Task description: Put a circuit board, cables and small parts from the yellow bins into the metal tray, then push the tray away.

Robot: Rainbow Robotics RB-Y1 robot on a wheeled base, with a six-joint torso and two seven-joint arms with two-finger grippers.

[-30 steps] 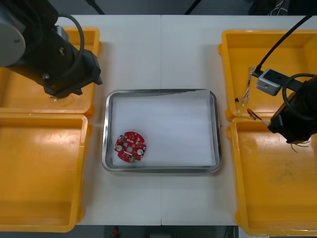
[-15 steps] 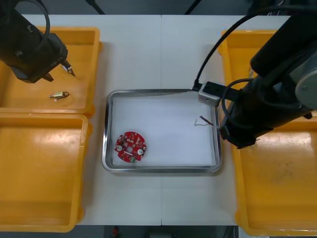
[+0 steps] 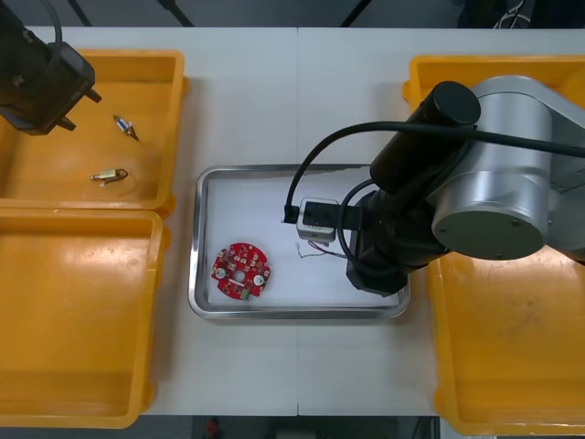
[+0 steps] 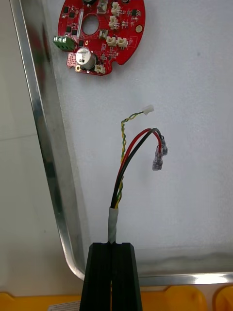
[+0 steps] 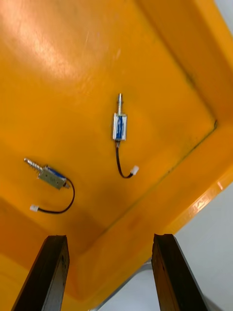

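Note:
My right gripper (image 4: 112,247) is shut on a red and yellow cable (image 4: 130,155) with black strands, held just above the white floor of the metal tray (image 4: 46,146). Its loose ends reach toward the round red circuit board (image 4: 99,29), which lies in the tray's near-left part (image 3: 241,271). In the front view the right arm (image 3: 411,219) covers the tray's right half, and the cable (image 3: 316,249) pokes out from under the wrist. My left gripper (image 5: 109,238) hangs open over the far-left yellow bin (image 3: 155,64). Two small metal parts (image 5: 120,126) (image 5: 48,176) lie in that bin beyond its fingers.
The near-left yellow bin (image 3: 78,320) shows a bare floor. The two right bins (image 3: 512,366) are partly covered by the right arm. White table runs between the bins and around the tray rim (image 3: 196,247).
The right arm swung left from the right bins to over the tray, carrying the cable. The left arm drew back toward the far-left corner, uncovering both small parts.

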